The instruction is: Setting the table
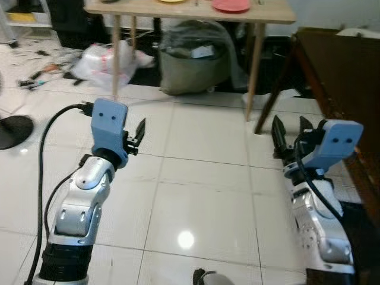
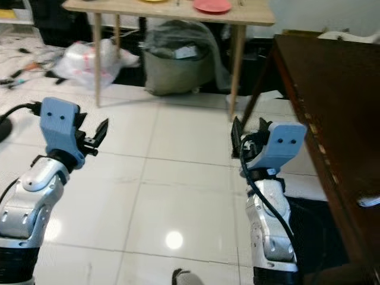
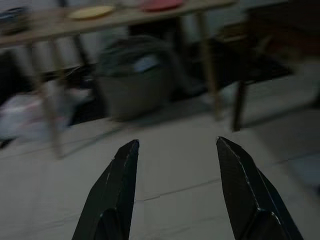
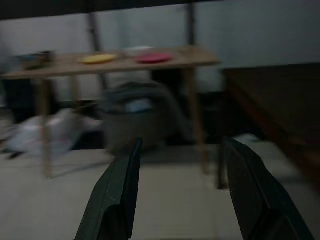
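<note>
White floor tiles stretch ahead of you to a light wooden table, your landmark. On it sit a pink plate and, left of that, a yellow plate, clearer from the right wrist. Short of the table, your left gripper and right gripper hover spread wide, empty. Setting looks barely begun. A dark table stands right.
</note>
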Robot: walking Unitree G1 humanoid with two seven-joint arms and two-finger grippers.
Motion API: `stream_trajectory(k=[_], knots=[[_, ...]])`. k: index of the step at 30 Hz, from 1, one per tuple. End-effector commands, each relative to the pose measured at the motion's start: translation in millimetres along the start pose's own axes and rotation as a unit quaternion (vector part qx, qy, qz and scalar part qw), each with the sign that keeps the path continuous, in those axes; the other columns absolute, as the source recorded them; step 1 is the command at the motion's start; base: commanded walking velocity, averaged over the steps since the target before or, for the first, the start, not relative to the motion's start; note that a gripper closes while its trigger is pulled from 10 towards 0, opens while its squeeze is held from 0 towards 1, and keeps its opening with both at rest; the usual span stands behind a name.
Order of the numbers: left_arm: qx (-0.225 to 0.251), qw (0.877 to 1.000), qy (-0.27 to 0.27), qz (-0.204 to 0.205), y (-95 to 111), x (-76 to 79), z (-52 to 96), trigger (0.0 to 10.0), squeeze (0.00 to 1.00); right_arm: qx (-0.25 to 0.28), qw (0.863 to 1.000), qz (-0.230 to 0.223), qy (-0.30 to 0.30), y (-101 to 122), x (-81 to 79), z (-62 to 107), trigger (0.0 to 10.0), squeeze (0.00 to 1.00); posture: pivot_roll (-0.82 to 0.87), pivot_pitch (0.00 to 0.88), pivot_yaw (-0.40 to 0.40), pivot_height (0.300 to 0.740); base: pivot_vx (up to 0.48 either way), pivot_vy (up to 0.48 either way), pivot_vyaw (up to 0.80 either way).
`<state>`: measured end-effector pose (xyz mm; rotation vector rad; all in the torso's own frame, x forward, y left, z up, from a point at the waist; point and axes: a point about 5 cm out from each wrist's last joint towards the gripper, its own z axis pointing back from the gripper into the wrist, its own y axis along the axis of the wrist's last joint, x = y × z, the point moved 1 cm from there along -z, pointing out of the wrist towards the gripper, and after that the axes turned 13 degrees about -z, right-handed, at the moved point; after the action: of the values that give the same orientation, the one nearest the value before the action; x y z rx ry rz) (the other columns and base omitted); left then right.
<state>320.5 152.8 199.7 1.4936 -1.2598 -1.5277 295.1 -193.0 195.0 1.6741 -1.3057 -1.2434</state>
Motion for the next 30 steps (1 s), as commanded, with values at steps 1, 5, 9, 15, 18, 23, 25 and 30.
stream_trajectory(k=[1,5,9,15,18,23,25,30], knots=[[-0.009,1.000,0.002,-0.004,-3.4,-1.5,0.8,10.0,0.00,0.000,1.000,-0.005,-0.006,-0.1,1.8,1.0,10.0,0.00,-0.10,0.052,0.054,0.740,0.000,0.000,-0.80],[-0.009,1.000,0.001,-0.004,-3.4,-1.6,0.6,10.0,0.00,0.000,1.000,-0.006,-0.007,0.2,2.2,0.9,10.0,0.00,-0.10,0.052,0.055,0.740,0.000,0.000,-0.80],[-0.009,1.000,0.001,-0.005,-3.4,-1.4,0.5,10.0,0.00,0.001,1.000,-0.011,-0.009,0.5,2.9,0.8,10.0,0.00,-0.10,0.053,0.055,0.740,0.000,0.000,-0.80],[-0.010,1.000,0.002,-0.003,-3.6,-1.4,0.2,10.0,0.00,0.003,1.000,-0.022,-0.014,1.3,4.3,-0.3,10.0,0.00,-0.10,0.053,0.056,0.740,0.000,0.000,-0.80],[-0.010,1.000,0.002,0.000,-3.4,-1.4,0.0,10.0,0.00,0.003,1.000,-0.023,-0.014,1.2,4.5,-0.3,10.0,0.00,-0.10,0.053,0.057,0.740,0.000,0.000,-0.80],[-0.010,1.000,0.002,-0.001,-3.3,-2.1,-0.3,10.0,0.00,0.003,1.000,-0.024,-0.015,1.0,4.4,-0.5,10.0,0.00,-0.10,0.053,0.059,0.740,0.000,0.000,-0.80],[-0.010,1.000,0.003,-0.002,-3.4,-2.2,-0.4,10.0,0.00,0.003,1.000,-0.024,-0.016,0.9,4.5,-0.5,10.0,0.00,-0.10,0.052,0.059,0.740,0.000,0.000,-0.80],[-0.012,1.000,0.003,-0.005,-3.6,-2.8,-0.8,10.0,0.00,0.003,1.000,-0.026,-0.016,0.8,4.5,-0.9,10.0,0.00,-0.09,0.051,0.060,0.740,0.000,0.000,-0.80]])
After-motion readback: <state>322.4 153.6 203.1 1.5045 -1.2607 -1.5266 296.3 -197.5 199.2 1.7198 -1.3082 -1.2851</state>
